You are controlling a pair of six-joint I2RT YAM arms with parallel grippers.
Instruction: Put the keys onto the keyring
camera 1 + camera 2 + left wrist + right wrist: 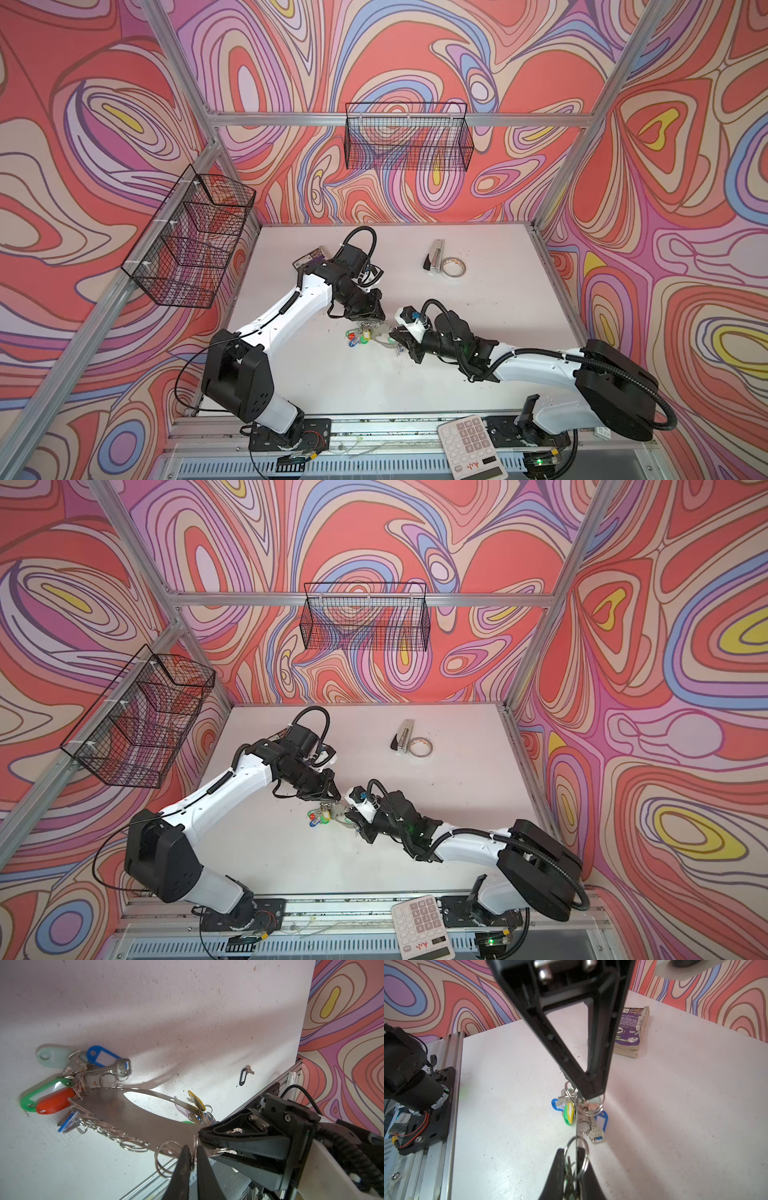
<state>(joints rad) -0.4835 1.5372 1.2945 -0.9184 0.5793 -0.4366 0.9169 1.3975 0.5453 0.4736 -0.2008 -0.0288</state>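
Pinching the flat, shiny oval metal keyring (128, 1113) in the middle of both top views, using both left gripper (193, 1148) and right gripper (572, 1151). Leaving one small silver key (249, 1069), with black plastic tag (242, 1078), apart on the white table (187, 1001).

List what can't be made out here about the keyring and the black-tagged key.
What the left gripper pinches: in the left wrist view its own fingers cover whether it is a small ring or the keyring plate's edge.
Keyring opening: edge-on in the right wrist view, held in the right gripper.
Black-tagged key: too small to pick out in both top views.
Book print: blurred, right wrist view.
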